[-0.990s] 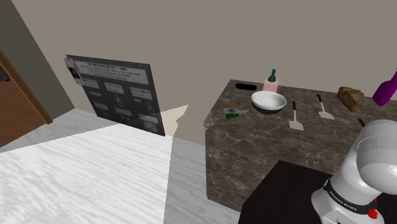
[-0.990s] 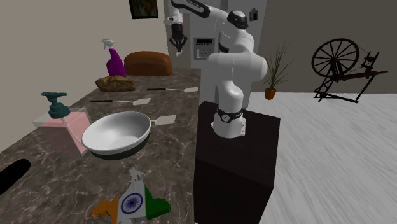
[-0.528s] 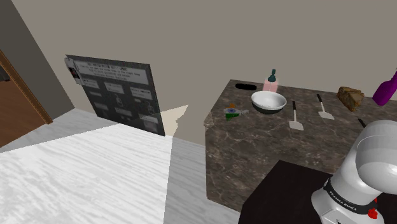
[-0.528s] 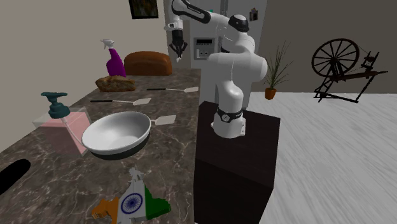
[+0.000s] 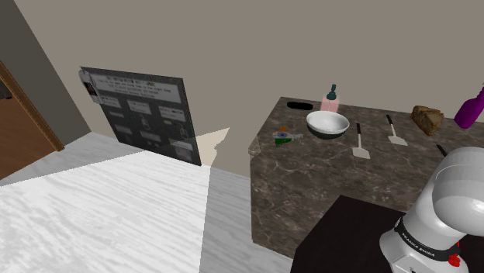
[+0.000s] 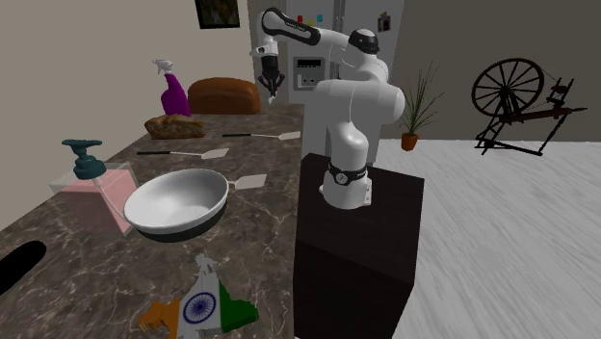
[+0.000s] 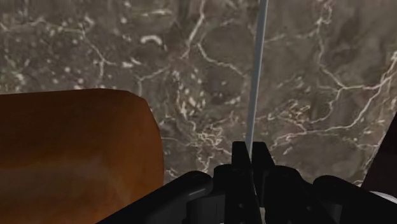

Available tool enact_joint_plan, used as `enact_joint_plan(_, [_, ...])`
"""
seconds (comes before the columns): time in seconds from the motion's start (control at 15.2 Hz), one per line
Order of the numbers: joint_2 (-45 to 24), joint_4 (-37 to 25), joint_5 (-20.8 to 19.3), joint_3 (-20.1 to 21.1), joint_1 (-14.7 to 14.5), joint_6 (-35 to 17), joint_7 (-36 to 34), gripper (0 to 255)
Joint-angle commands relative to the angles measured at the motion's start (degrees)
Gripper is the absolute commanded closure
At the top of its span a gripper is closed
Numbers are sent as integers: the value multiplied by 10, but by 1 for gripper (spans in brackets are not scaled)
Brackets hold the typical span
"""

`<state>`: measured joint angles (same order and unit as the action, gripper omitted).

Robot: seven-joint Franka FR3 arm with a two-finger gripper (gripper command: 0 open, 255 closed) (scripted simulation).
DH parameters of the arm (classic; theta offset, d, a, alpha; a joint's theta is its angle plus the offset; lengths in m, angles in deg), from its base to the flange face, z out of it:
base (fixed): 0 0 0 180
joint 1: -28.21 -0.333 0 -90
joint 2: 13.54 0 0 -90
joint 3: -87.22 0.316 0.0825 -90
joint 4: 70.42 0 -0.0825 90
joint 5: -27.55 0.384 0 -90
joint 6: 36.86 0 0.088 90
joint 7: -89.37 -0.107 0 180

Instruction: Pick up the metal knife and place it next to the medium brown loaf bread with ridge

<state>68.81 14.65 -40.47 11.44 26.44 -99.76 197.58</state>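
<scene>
Tool: the tool (image 6: 271,89) is clamped on the knife; in the wrist view its fingers (image 7: 240,158) pinch one end of it.
Knife: the knife (image 7: 256,76) is a thin grey strip, carried in the air just beside the loaf. It runs away from the fingers over the marble and does not touch the loaf.
Loaf: the big smooth brown loaf (image 6: 223,94) lies at the far end of the table (image 6: 260,164) in the second exterior view.
Change: over the last second the tool has come down from well above the loaf to about the level of its top, at its side.
Meaning: the carry looks nearly done and the placing step has begun.
Left to do: lower the knife to the table beside the loaf, then release it.
Unclear: how far the knife hangs above the table.
</scene>
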Motion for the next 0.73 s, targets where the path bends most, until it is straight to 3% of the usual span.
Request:
enact_joint_plan(0.0, [7,8,-6,-6,2,-8,-1,255])
enact_joint_plan(0.66, [28,30,-23,-24,12,-29,-2,255])
